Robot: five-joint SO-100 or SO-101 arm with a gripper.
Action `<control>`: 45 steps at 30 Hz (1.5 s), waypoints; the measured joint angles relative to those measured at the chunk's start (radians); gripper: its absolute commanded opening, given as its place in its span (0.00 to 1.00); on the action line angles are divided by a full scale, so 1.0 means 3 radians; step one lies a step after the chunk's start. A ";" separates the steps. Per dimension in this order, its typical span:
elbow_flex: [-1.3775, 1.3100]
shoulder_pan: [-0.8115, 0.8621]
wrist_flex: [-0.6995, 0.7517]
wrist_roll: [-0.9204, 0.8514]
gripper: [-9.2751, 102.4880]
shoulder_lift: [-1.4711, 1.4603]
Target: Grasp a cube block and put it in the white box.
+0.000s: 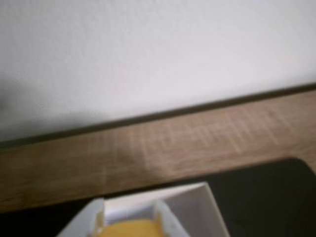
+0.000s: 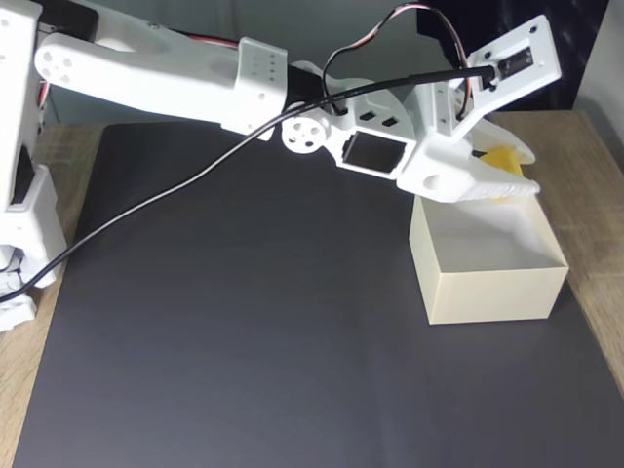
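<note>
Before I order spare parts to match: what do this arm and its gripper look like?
The arm is white plastic, built of chunky rounded links, with dark servo bodies showing at the joints. A round white hub with small holes sits at one joint. A black cable loops along it, and thin red and white wires arch near the wrist. The gripper is white too, with broad, flat tapering fingers.

Wrist view soft and blurred throughout, pale wall (image 1: 158, 44) evenly lit with a faint grey shadow at left, fixed view sharper, bright even light, white arm (image 2: 156, 73) slightly overexposed, dull sheen on black mat (image 2: 244, 322)
</note>
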 measured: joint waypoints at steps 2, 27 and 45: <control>0.0000 -0.0005 0.0000 0.0000 0.09 -0.0010; 0.0000 0.0092 0.0026 0.0020 0.17 0.0031; 0.0767 -0.0506 0.1493 -0.0143 0.08 0.1831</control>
